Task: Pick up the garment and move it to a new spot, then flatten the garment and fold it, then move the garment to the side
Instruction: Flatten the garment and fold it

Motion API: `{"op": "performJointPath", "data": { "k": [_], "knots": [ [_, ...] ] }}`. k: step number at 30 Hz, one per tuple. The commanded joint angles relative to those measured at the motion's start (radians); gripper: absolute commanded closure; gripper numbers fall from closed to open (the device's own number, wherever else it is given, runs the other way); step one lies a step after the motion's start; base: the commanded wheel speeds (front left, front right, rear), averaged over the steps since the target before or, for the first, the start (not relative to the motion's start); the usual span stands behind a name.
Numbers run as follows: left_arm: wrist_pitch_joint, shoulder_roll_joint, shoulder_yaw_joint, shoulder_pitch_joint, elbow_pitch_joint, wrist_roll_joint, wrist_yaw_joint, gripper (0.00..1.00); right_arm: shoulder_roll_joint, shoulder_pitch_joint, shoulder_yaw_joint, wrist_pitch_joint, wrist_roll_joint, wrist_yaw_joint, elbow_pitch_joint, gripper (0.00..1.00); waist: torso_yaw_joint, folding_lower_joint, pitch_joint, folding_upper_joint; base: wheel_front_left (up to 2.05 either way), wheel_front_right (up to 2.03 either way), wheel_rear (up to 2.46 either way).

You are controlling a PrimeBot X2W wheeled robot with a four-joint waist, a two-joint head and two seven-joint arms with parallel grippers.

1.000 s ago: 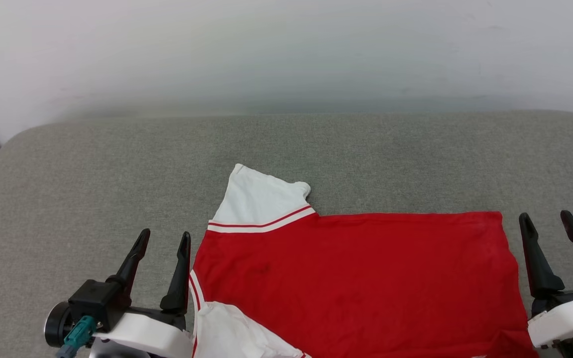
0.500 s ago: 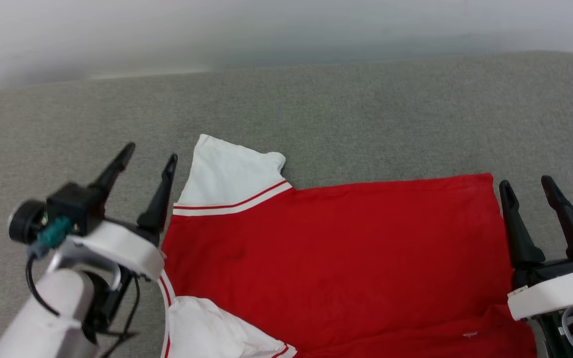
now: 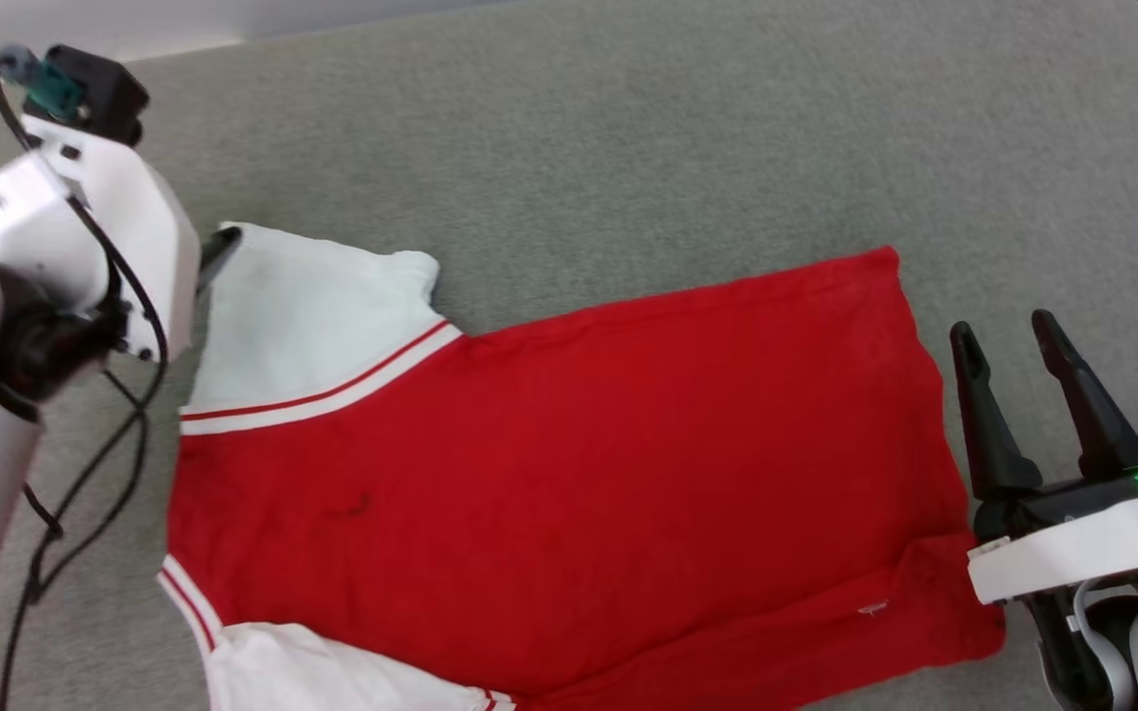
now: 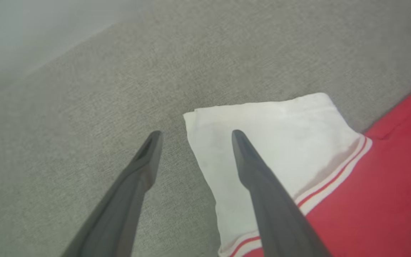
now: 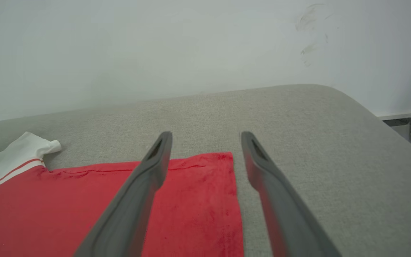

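Between left hand and right hand lies the garment.

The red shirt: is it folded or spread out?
Spread out: the red jersey lies flat on the grey cushion, its far white sleeve extended.

From the head camera I see just one dark fingertip of the left gripper; its white wrist housing hides the rest. The red jersey T-shirt with white sleeves runs off the bottom edge.
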State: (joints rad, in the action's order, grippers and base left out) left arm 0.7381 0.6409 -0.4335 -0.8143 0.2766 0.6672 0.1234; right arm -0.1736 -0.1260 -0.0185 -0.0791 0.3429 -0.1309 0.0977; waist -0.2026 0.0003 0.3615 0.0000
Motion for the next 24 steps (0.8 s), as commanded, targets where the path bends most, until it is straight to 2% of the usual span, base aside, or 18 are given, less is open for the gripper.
{"op": "performJointPath", "data": {
  "k": [1,7,12,17,18,19,20,22,24],
  "knots": [
    [0.073,0.006,-0.003,-0.043,0.017,0.018,-0.008,0.00,0.008,-0.021,-0.009,-0.011,0.010,0.000,-0.010,0.00,-0.041,-0.0003,0.038,0.0000,0.00,0.00,0.00],
    [0.219,0.034,-0.014,-0.103,0.060,0.029,-0.039,0.00,0.013,-0.039,-0.032,-0.029,0.019,0.000,-0.036,0.00,-0.080,-0.0003,0.078,0.0000,0.00,0.00,0.00],
    [0.273,0.059,-0.014,-0.123,0.092,0.023,-0.064,0.00,0.018,-0.050,-0.048,-0.044,0.024,0.000,-0.052,0.00,-0.107,-0.0003,0.112,0.0000,0.00,0.00,0.00],
    [0.305,0.057,-0.009,-0.118,0.122,0.038,-0.090,0.00,0.021,-0.063,-0.058,-0.058,0.028,0.000,-0.062,0.00,-0.122,-0.0003,0.134,0.0000,0.00,0.00,0.00],
    [0.341,0.057,-0.024,-0.091,0.140,0.046,-0.096,0.00,0.023,-0.067,-0.061,-0.069,0.032,0.000,-0.072,0.00,-0.129,-0.0003,0.151,0.0000,0.00,0.00,0.00],
    [0.353,0.056,-0.027,-0.079,0.146,0.052,-0.096,0.22,0.024,-0.067,-0.062,-0.070,0.032,0.000,-0.075,0.00,-0.130,-0.0003,0.154,0.0000,0.00,0.00,0.00],
    [0.371,0.054,-0.029,-0.067,0.154,0.065,-0.096,1.00,0.023,-0.070,-0.063,-0.072,0.032,0.001,-0.077,0.00,-0.131,-0.0003,0.156,0.0000,0.00,0.00,0.00],
    [0.398,0.055,-0.032,-0.046,0.154,0.082,-0.091,1.00,0.023,-0.074,-0.064,-0.072,0.030,0.000,-0.080,0.00,-0.132,-0.0003,0.157,0.0000,0.00,0.00,0.00],
    [0.363,0.058,-0.024,-0.046,0.138,0.077,-0.087,1.00,0.021,-0.076,-0.062,-0.068,0.026,0.000,-0.082,0.00,-0.128,-0.0003,0.154,0.0000,0.00,0.00,0.00]
  ]
}}
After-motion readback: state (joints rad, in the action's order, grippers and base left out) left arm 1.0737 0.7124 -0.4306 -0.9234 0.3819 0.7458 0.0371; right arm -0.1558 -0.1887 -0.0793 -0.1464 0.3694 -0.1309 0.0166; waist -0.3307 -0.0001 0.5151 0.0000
